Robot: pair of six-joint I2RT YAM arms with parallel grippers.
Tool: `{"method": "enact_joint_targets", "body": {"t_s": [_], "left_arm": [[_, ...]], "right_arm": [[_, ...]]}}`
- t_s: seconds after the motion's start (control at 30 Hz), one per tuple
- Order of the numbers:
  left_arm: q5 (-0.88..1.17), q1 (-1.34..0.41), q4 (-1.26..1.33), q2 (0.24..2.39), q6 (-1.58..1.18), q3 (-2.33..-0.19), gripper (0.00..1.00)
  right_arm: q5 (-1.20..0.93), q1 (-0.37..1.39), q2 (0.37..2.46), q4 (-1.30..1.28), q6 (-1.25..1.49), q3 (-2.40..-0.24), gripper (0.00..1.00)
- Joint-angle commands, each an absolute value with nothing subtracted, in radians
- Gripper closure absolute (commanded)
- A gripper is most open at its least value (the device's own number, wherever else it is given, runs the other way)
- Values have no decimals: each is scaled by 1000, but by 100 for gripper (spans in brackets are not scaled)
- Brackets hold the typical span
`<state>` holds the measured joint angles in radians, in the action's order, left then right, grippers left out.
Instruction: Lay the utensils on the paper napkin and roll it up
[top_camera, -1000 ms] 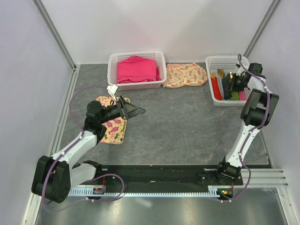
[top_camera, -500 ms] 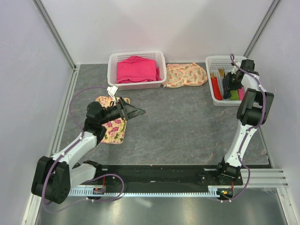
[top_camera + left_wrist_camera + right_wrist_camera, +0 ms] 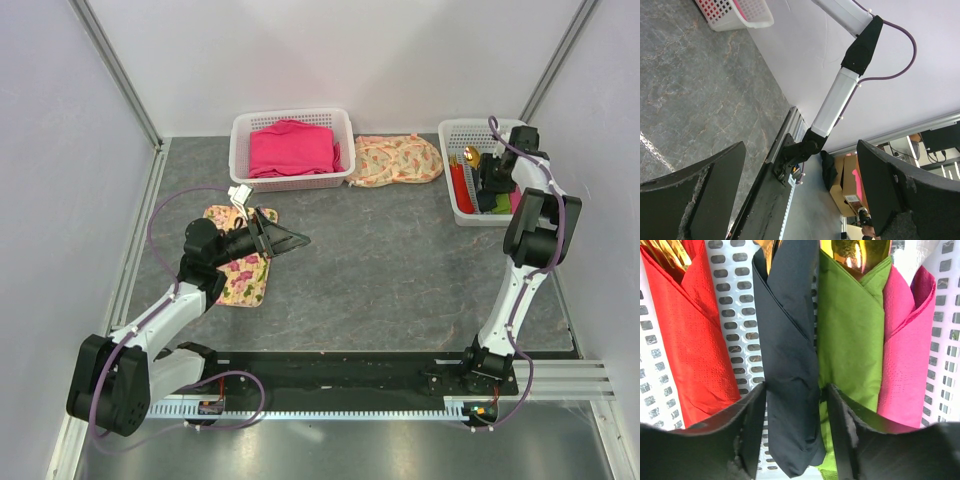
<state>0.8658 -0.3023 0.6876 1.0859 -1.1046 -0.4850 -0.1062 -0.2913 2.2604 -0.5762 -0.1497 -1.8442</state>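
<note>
right wrist shows black napkin roll (image 3: 790, 370)

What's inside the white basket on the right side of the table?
The basket holds four napkin rolls side by side: red roll, black roll, green roll, pink roll. Gold tips show above three; whatever else is wrapped inside is covered.

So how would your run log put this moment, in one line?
right gripper: open, astride black napkin roll | roll location: white basket | left gripper: open, empty
</note>
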Motion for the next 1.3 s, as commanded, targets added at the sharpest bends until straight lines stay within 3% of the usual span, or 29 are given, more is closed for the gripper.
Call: {"method": "enact_joint_targets", "body": {"t_s": [0.0, 0.43, 0.93, 1.17, 1.27], "left_arm": [[859, -295, 730, 1075, -1074, -486, 1], [851, -295, 747, 1081, -1077, -482, 1], [848, -295, 726, 1078, -1060, -483, 0], [887, -241, 300, 1126, -801, -665, 0], [881, -201, -44, 1187, -562, -851, 0]], "right_arm": [[-54, -295, 2249, -552, -141, -1839, 40], [-43, -285, 2154, -454, -106, -1749, 7], [-189, -285, 2056, -373, -63, -1726, 3], [-290, -282, 1936, -356, -8, -1727, 2], [-366, -273, 1862, -379, 0, -1729, 2]]}}
